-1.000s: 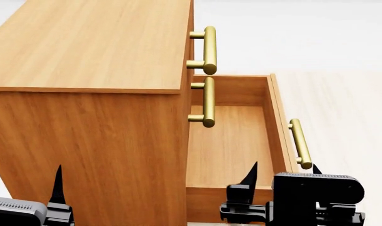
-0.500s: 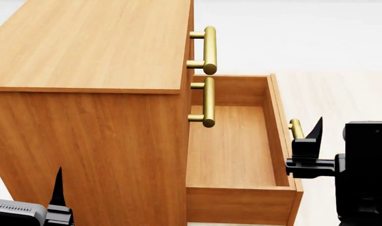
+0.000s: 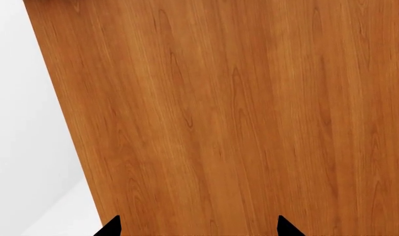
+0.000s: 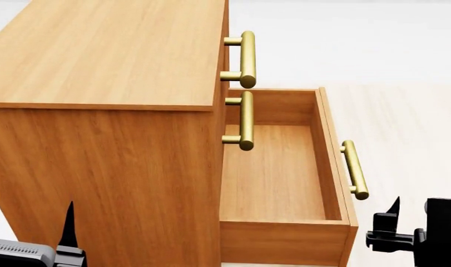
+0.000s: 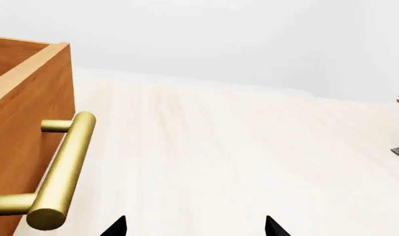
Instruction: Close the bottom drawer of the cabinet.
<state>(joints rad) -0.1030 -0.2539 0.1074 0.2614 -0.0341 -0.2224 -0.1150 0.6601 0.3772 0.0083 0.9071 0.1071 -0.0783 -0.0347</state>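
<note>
The cabinet [image 4: 107, 111] fills the left half of the head view, its flat top toward ten o'clock and its side panel facing the camera. The bottom drawer [image 4: 273, 172] stands pulled well out of the cabinet's front toward three o'clock, its shallow box bare inside, its front panel running from about one o'clock down to five o'clock in the picture. On the outer face of that panel sits its brass bar handle [image 4: 354, 169], free of any contact. Two upper drawers are shut flush with the cabinet; their handles, the top handle [image 4: 245, 58] and the middle handle [image 4: 244, 120], overhang the open box. The right gripper [image 4: 422, 214] sits at four o'clock in the head view, just past the drawer's near front corner and below the bar handle, apart from both; only one black fingertip [image 4: 393, 207] shows there clearly. The right wrist view shows two tips [image 5: 117, 226] spread wide with pale floor [image 5: 252, 162] between them, the bar handle [image 5: 61, 172] off to one side, nothing held. The left gripper [image 4: 25, 219] is low at seven o'clock in front of the cabinet's side panel; the left wrist view shows its two tips [image 3: 110, 227] set wide apart against the wood grain [image 3: 238, 113], gripping nothing.
</note>
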